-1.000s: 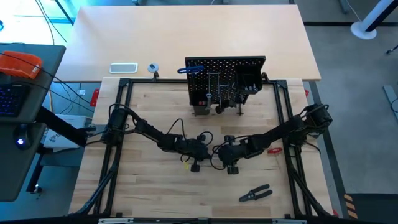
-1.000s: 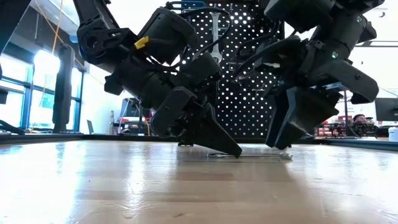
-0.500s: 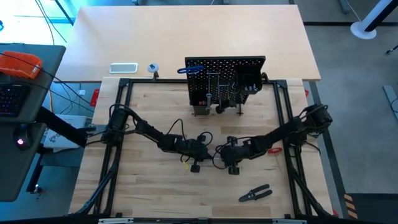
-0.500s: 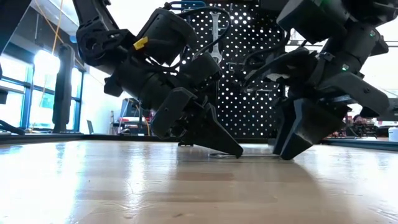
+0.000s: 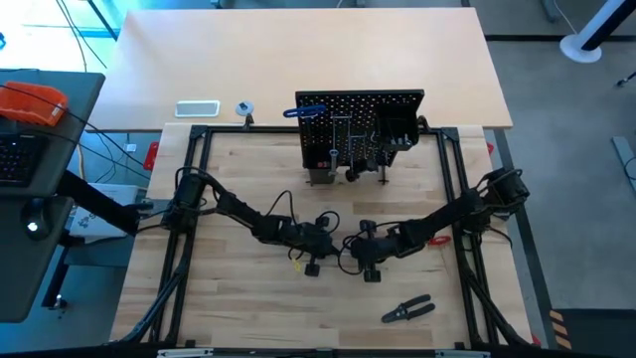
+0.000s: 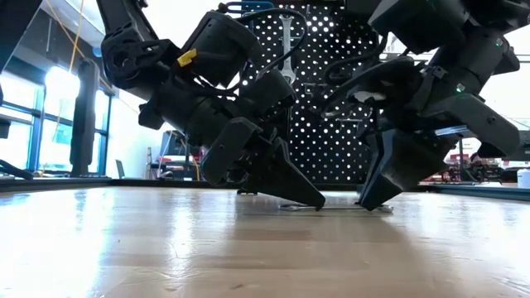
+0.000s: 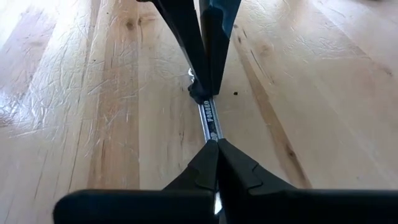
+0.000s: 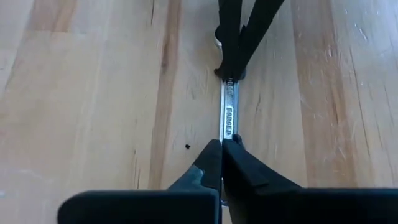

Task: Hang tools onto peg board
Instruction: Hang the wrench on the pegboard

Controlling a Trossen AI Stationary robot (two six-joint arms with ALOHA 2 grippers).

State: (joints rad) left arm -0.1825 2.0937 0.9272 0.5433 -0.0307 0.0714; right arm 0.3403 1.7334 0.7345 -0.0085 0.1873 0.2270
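We see both grippers, left [image 7: 214, 146] and right [image 8: 222, 144], fingers seemingly clenched on opposite ends of a silver wrench [image 8: 228, 112] lying flat on the desk [image 5: 248, 298]; uneven lifting could twist it loose.

We see only the middle of the silver wrench [image 7: 210, 122] between the two sets of fingers; both its ends are covered, and the stamped lettering on its shank reads "FORGED"; in the low view the left gripper [image 6: 308, 199] and right gripper [image 6: 371, 199] hide most of it on the worktop [image 6: 166, 248]; they also screen the lower peg board [image 6: 331, 124], whose top is cut by the frame; from above, the tools [image 5: 343, 139] hanging there are too small to tell apart.
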